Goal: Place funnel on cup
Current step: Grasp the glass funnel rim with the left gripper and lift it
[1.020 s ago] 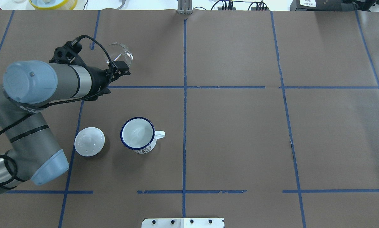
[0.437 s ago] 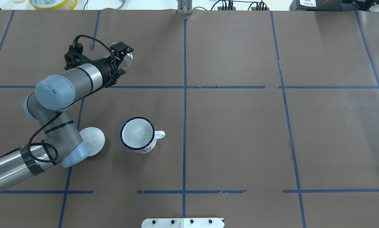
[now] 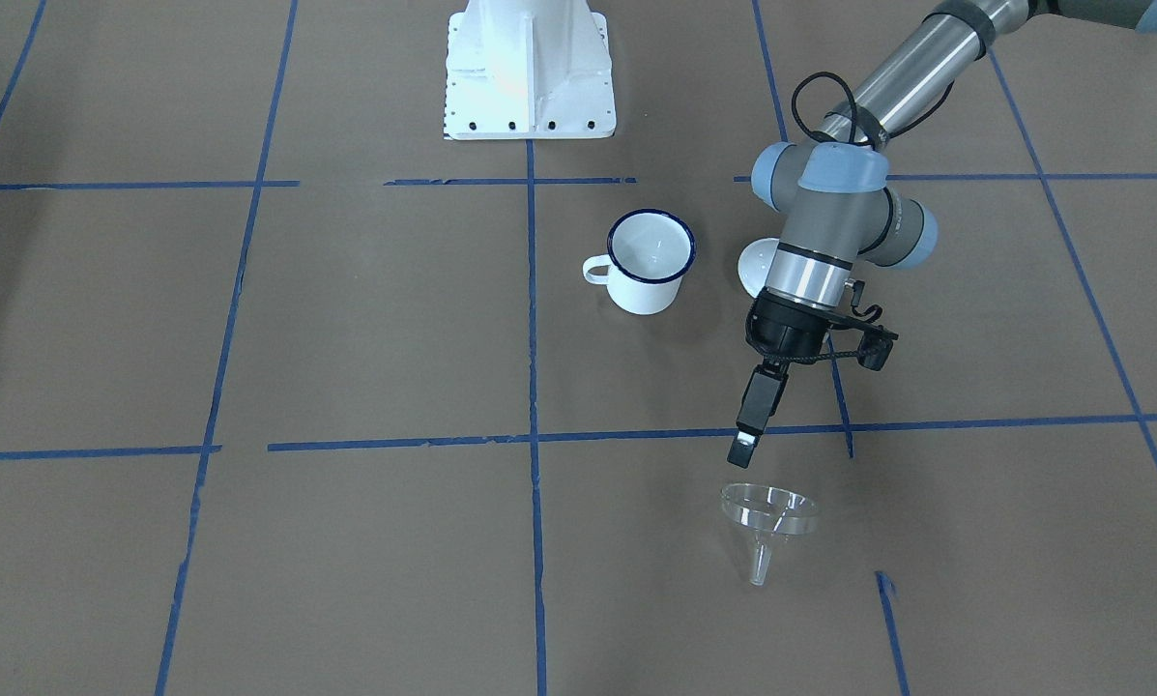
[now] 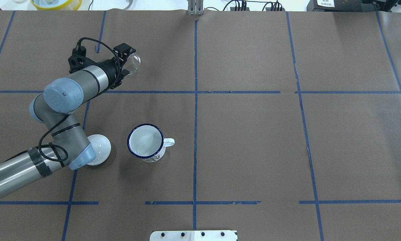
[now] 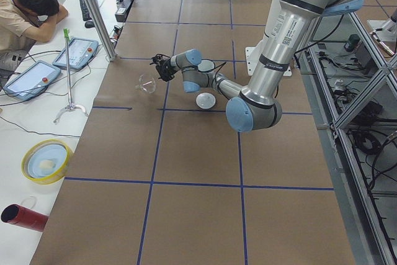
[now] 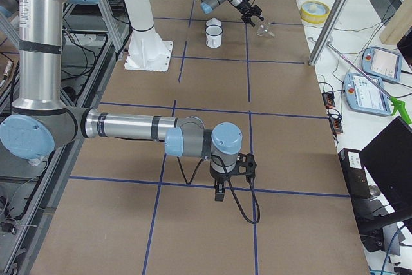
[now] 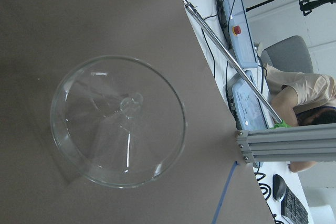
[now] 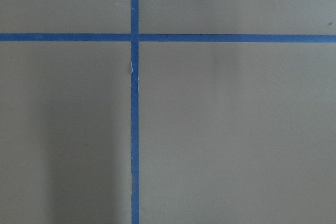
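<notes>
The clear funnel (image 4: 134, 63) lies on its side on the table at the far left; in the front view it (image 3: 769, 512) shows its spout pointing away from the robot. It shows large in the left wrist view (image 7: 118, 129). My left gripper (image 4: 126, 61) is open and empty, hovering at the funnel's near side; in the front view (image 3: 744, 447) it stands just short of the rim. The cup (image 4: 146, 142), white with a dark blue rim, stands upright and empty nearer the robot. My right gripper (image 6: 220, 191) hangs over bare table at the right end; it is open and empty.
A white domed lid (image 4: 101, 147) lies left of the cup, partly under my left arm's elbow. The robot's base plate (image 4: 193, 235) is at the near edge. A yellow bowl (image 4: 56, 3) and an operator (image 5: 25, 10) are beyond the table's edge.
My left arm has stretched out and lowered, its elbow swinging over the lid. The gripper has turned and shifted onto the funnel's near side. The funnel and cup have not moved.
</notes>
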Action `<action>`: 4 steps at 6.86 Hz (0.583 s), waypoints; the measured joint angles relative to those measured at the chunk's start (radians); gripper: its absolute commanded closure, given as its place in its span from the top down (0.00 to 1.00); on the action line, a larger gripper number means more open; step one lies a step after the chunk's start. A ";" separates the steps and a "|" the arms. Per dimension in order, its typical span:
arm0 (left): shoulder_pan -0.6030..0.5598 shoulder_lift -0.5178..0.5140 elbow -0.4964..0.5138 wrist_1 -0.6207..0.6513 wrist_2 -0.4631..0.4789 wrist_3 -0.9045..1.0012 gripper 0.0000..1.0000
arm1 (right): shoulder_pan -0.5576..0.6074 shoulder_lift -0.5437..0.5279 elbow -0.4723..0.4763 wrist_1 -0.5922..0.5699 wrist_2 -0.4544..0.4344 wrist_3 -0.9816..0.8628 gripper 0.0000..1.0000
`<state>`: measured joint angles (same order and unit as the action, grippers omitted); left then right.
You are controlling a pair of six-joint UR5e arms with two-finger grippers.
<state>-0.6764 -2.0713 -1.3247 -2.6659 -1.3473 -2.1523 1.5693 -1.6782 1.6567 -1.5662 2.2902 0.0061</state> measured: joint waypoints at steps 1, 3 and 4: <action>-0.019 -0.019 0.049 -0.016 -0.001 -0.013 0.81 | 0.000 0.000 0.000 0.000 0.000 0.000 1.00; -0.052 -0.057 0.124 -0.043 -0.007 -0.029 0.77 | 0.000 0.000 0.000 0.000 0.000 0.000 1.00; -0.061 -0.070 0.139 -0.046 -0.008 -0.032 0.65 | 0.000 0.000 0.000 0.000 0.000 0.000 1.00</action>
<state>-0.7371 -2.1411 -1.1860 -2.7119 -1.3554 -2.1843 1.5693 -1.6782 1.6567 -1.5662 2.2902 0.0061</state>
